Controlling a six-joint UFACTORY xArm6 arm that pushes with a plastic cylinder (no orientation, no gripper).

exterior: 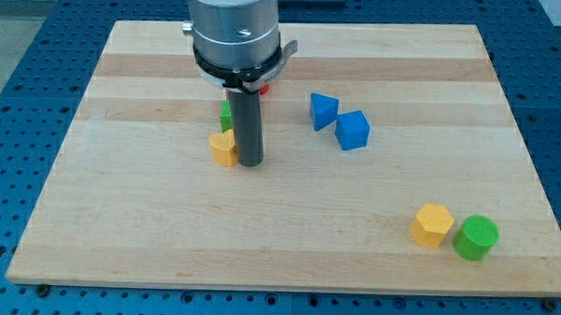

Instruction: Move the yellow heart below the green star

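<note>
The yellow heart [223, 148] lies left of centre on the wooden board [287, 242]. My tip [250, 162] stands just to the heart's right, touching or nearly touching it. A green block [226, 115], probably the green star, shows only as a sliver just above the heart, mostly hidden behind the rod. The heart sits directly toward the view's bottom from it.
A red block [262, 86] peeks out under the arm's flange. A blue triangular block [322, 110] and a blue cube [353, 130] lie right of centre. A yellow hexagonal block [432, 224] and a green cylinder [475, 237] sit at the view's bottom right.
</note>
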